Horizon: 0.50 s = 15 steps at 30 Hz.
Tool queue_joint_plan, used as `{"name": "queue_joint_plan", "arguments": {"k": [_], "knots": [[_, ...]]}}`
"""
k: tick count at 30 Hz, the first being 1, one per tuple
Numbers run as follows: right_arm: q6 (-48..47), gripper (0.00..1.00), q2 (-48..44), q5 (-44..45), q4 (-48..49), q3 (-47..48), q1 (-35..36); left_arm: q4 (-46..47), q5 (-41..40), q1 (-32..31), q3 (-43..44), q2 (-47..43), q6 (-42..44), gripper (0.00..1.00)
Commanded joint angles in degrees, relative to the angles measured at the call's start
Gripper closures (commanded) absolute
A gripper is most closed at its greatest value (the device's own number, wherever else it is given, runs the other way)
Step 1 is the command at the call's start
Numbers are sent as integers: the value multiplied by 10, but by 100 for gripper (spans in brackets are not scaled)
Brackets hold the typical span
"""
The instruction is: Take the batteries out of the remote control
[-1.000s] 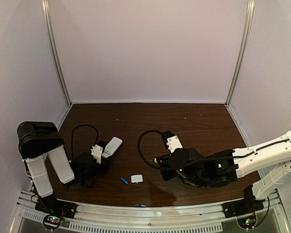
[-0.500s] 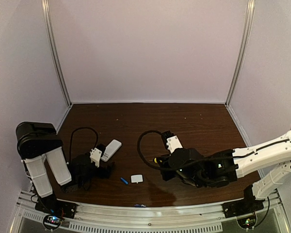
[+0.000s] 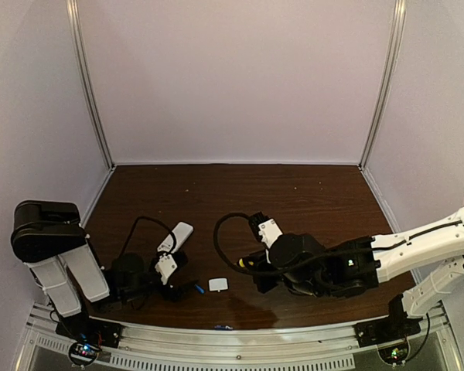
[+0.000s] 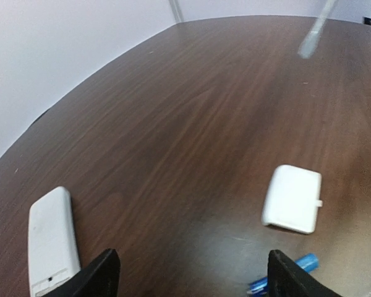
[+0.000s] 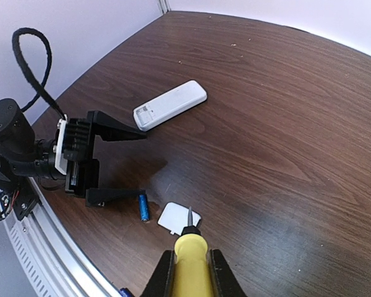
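Left gripper (image 5: 133,166) is gaping beside 1 battery (image 5: 143,207)
Right wrist view is showing right gripper (image 5: 190,275) clenching screwdriver (image 5: 190,250); left has been leaving remote (image 5: 170,104).

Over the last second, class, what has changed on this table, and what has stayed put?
The left gripper opened, let go of the remote control's end and swung toward the near edge; one of its fingers now stands beside the blue battery. The right gripper, shut on the yellow-handled screwdriver, edged slightly left. The remote shifted slightly toward the near edge; that battery and the white cover stayed where they lay.
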Motion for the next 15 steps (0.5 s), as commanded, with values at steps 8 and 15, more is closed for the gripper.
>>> {"name": "queue_joint_plan", "arguments": {"k": [8, 15], "knots": [[-20, 100, 19, -86, 15, 26, 1, 241, 231, -52, 11, -5, 86, 23], [-22, 100, 58, -131, 41, 41, 1, 241, 243, -65, 29, -2, 67, 32]]}}
